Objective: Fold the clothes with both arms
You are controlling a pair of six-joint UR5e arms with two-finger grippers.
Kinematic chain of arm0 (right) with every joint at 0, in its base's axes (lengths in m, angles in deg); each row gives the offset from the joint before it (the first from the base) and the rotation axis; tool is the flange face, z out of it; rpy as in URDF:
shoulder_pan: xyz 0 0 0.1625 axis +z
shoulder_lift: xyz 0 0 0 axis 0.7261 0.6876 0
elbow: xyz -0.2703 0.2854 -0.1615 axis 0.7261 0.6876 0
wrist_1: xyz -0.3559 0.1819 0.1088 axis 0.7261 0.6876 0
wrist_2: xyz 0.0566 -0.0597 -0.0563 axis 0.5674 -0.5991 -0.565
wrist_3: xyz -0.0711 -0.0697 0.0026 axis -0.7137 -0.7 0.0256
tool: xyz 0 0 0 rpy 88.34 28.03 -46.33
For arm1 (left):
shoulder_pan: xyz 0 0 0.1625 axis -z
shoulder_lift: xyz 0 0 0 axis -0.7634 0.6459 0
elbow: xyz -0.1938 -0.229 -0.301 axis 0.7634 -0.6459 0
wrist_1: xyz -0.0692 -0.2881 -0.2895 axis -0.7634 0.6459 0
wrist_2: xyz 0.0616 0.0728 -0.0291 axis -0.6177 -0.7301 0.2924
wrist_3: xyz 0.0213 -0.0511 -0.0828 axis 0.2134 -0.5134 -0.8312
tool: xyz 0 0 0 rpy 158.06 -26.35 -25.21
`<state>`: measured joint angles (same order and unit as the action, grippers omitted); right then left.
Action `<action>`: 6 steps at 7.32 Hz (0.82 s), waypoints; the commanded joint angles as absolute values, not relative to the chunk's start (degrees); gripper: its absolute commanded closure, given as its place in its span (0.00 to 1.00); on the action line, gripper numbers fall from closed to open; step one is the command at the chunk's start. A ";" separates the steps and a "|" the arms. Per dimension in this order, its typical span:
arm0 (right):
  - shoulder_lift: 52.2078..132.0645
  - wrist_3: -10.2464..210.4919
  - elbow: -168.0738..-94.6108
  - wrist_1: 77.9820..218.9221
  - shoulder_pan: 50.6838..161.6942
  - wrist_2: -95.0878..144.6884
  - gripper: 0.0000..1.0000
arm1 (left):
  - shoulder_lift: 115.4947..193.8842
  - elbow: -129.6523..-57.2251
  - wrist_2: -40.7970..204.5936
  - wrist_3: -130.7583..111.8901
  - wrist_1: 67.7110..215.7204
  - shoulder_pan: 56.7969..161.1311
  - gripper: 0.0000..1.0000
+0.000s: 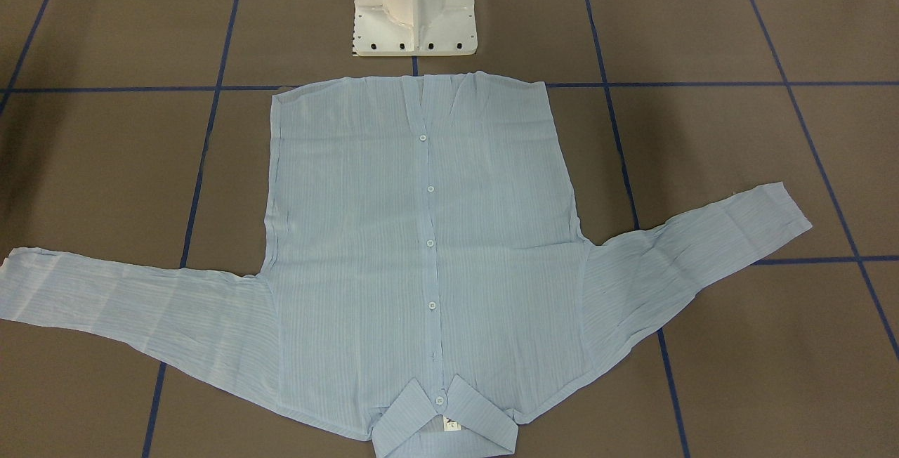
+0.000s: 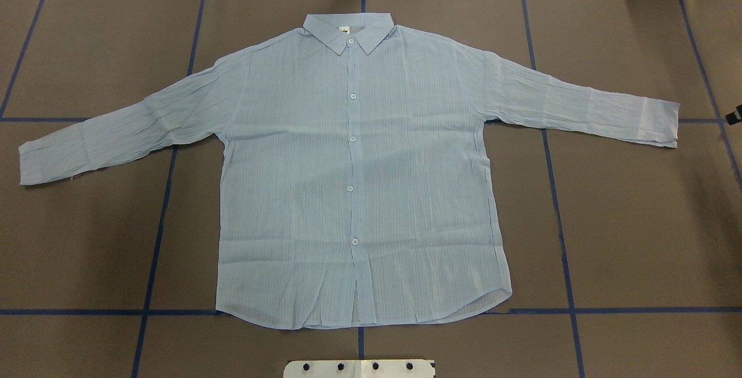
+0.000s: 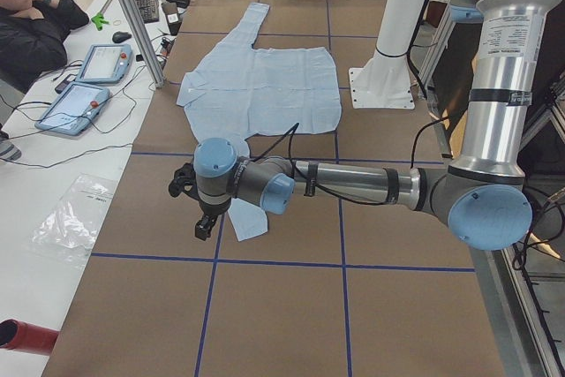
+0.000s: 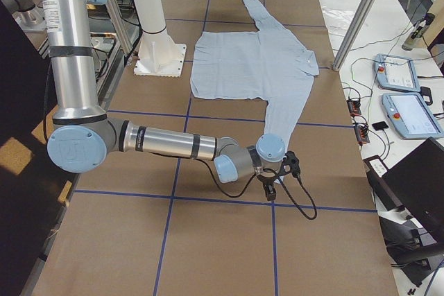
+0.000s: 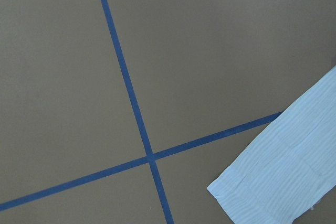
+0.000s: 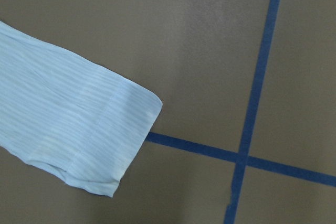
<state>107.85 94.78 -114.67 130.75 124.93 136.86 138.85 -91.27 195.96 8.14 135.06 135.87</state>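
The clothes are one light-blue striped shirt (image 2: 353, 181), lying flat and buttoned, front up, collar (image 2: 348, 30) away from the robot's base. Both sleeves are spread out sideways. In the exterior left view my left gripper (image 3: 201, 225) hangs well above the table at the left sleeve's cuff (image 3: 247, 220). In the exterior right view my right gripper (image 4: 269, 192) hovers just past the right sleeve's cuff (image 4: 272, 129). Each wrist view shows a cuff (image 5: 283, 174) (image 6: 79, 129) on the brown table, with no fingers visible. I cannot tell whether either gripper is open or shut.
The white pedestal base (image 1: 414, 15) stands at the shirt's hem side. Blue tape lines (image 2: 556, 192) grid the brown table. A person (image 3: 35, 24) sits at a side table with control tablets (image 3: 88, 86). Metal posts (image 3: 132, 15) stand along the table's edge.
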 commanded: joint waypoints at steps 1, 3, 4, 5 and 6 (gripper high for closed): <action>105.66 100.23 -111.58 122.44 120.85 136.25 0.00 | 138.44 -91.06 196.07 8.11 137.85 135.81 0.00; 103.02 100.32 -108.58 122.42 117.85 132.66 0.00 | 138.44 -90.89 196.07 8.02 137.85 135.90 0.00; 102.58 100.32 -107.44 122.42 116.97 132.65 0.02 | 138.44 -90.89 196.07 8.02 137.85 135.81 0.00; 102.49 100.41 -107.26 122.68 116.35 132.73 0.09 | 138.44 -90.71 196.07 8.02 137.85 135.81 0.00; 102.48 100.58 -106.38 122.68 115.91 132.82 0.12 | 138.44 -90.71 196.07 8.11 137.85 135.81 0.00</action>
<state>102.65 100.41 -107.36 122.60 116.67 132.82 138.44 -90.78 196.07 8.04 137.84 135.83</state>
